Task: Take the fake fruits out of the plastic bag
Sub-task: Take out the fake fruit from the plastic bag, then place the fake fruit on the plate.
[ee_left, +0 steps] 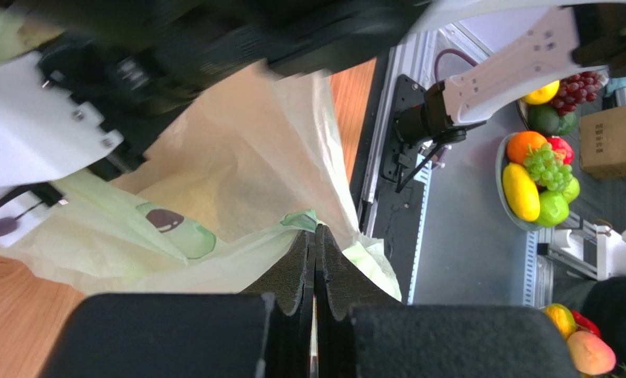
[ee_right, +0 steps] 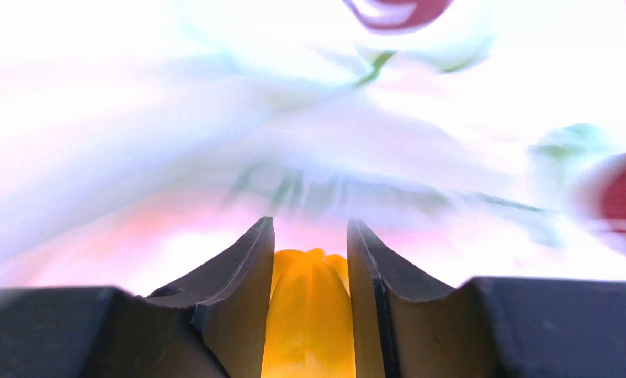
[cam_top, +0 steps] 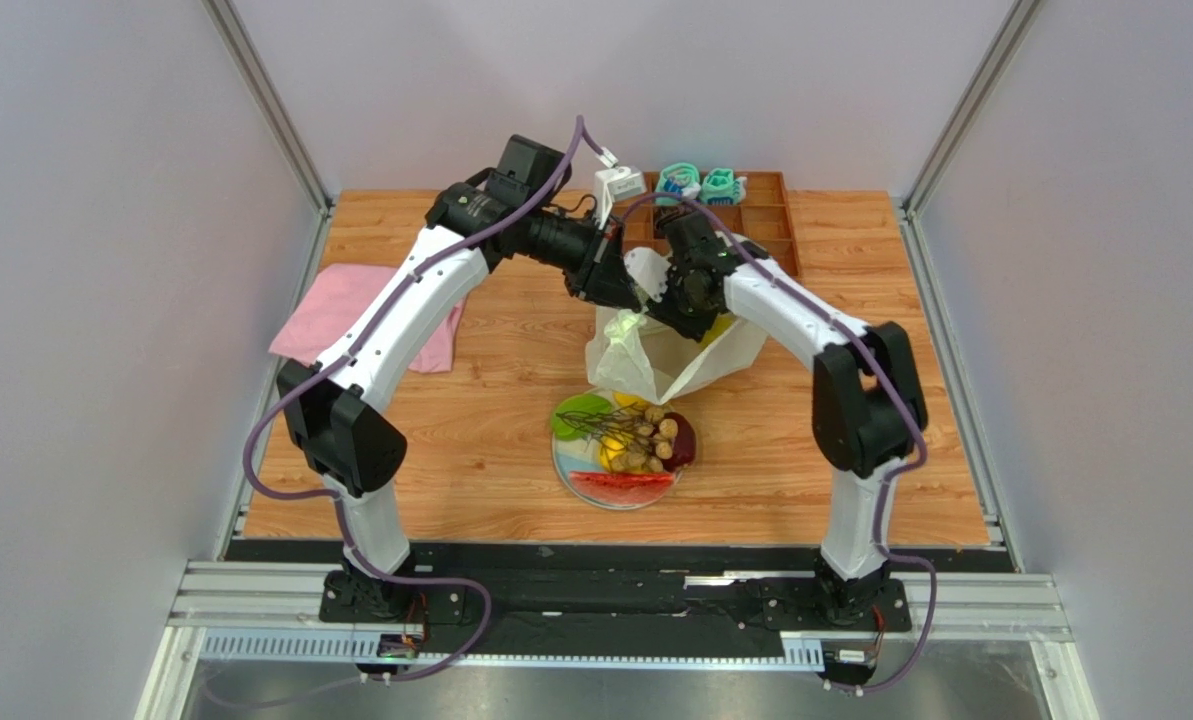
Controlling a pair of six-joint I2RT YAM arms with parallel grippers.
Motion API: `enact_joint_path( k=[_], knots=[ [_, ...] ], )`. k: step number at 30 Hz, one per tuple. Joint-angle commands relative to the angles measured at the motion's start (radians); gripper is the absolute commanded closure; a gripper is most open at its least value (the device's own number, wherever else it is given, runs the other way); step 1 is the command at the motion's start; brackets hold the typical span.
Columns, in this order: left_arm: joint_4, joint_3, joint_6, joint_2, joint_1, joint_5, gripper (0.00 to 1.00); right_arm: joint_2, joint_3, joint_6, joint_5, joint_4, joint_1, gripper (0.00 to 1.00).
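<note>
The pale yellow-green plastic bag (cam_top: 662, 348) stands behind the plate (cam_top: 569, 468). My left gripper (ee_left: 316, 236) is shut on the bag's edge (ee_left: 245, 165) and holds it up; in the top view it is at the bag's upper left (cam_top: 617, 294). My right gripper (ee_right: 310, 228) is inside the bag, shut on a yellow ribbed fake fruit (ee_right: 308, 315); the bag's bright film fills the rest of that view. In the top view the right gripper (cam_top: 677, 318) is hidden in the bag's mouth. Several fake fruits (cam_top: 632, 443) lie on the plate, with a red slice (cam_top: 620, 483) in front.
A pink folded cloth (cam_top: 350, 312) lies at the left. A brown wooden tray (cam_top: 752, 210) with teal items stands at the back. The white box (cam_top: 617, 188) next to it in the top view is my left wrist camera. The left wrist view shows bowls of fruit (ee_left: 537, 181) off the table.
</note>
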Motion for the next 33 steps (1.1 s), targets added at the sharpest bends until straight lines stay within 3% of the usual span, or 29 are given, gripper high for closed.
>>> enact_joint_path(
  k=[1,3,8,14,19,23,24,26,27,28,33],
  knots=[
    [0.03,0.026,0.03,-0.022,0.005,0.011,1.0,-0.251,-0.028,0.056,-0.072,0.001,-0.001,0.93],
    [0.032,0.031,0.039,-0.015,0.005,0.001,1.0,-0.319,-0.042,0.072,-0.101,-0.037,-0.001,1.0],
    [0.042,0.062,0.029,-0.003,0.005,-0.003,1.0,-0.405,-0.084,0.121,-0.159,-0.117,-0.001,1.0],
    [0.044,0.074,0.027,-0.002,0.006,-0.003,1.0,-0.439,-0.135,0.139,-0.097,-0.129,-0.004,1.0],
    [0.065,0.075,-0.006,0.017,0.007,-0.027,1.0,-0.491,0.077,0.162,-0.089,-0.253,-0.007,1.0],
    [0.137,0.083,-0.159,0.07,0.046,-0.009,0.98,-0.598,0.224,0.164,-0.233,-0.425,0.002,1.0],
    [0.16,0.091,-0.181,0.08,0.055,-0.004,0.72,-0.623,0.226,0.141,-0.244,-0.439,0.017,1.0],
    [0.157,0.129,-0.195,0.087,0.077,-0.01,0.48,-0.69,0.212,0.097,-0.252,-0.488,0.106,1.0],
    [0.154,0.152,-0.191,0.083,0.085,-0.01,0.09,-0.707,0.203,0.071,-0.236,-0.505,0.15,1.0],
    [0.15,0.158,-0.186,0.061,0.092,-0.018,0.03,-0.721,0.18,0.032,-0.204,-0.526,0.246,1.0],
    [0.096,0.12,-0.132,-0.082,0.164,-0.111,0.02,-0.682,0.116,-0.112,-0.196,-0.504,0.445,0.99]
  ],
)
